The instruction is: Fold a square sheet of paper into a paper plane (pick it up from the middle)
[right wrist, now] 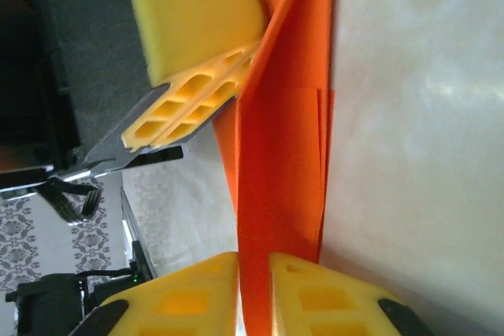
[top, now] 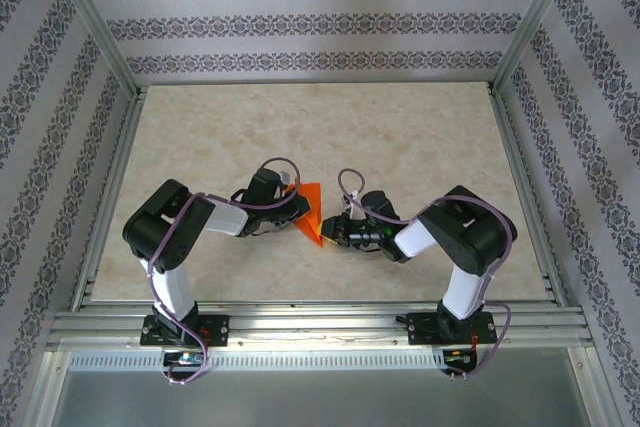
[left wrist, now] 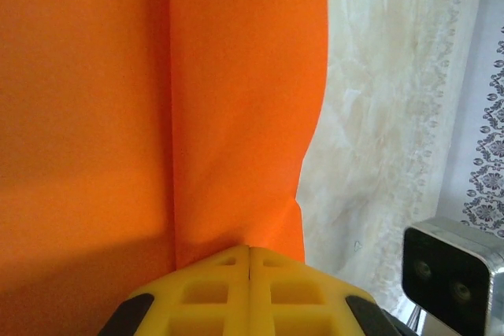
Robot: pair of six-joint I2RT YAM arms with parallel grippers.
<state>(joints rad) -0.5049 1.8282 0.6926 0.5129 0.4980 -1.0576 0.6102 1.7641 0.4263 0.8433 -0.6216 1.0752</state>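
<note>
The bright orange paper (top: pixel 311 210) is folded into layers and held off the table between the two arms, mid-table. In the left wrist view the paper (left wrist: pixel 157 100) shows a straight vertical crease, and my left gripper (left wrist: pixel 249 249) is shut on its lower edge, yellow pads pressed together. My right gripper (right wrist: pixel 253 261) is partly open around a narrow folded strip of the paper (right wrist: pixel 279 155), which runs up between its pads. The left gripper's yellow fingers (right wrist: pixel 197 21) pinch the same paper from the far side. From above, my left gripper (top: pixel 296 209) and right gripper (top: pixel 331 232) sit close together.
The beige marbled table (top: pixel 320 137) lies open behind and beside the arms. Patterned walls and an aluminium frame (top: pixel 100 32) enclose it. The right arm's wrist camera (left wrist: pixel 453 273) hangs close at the lower right of the left wrist view.
</note>
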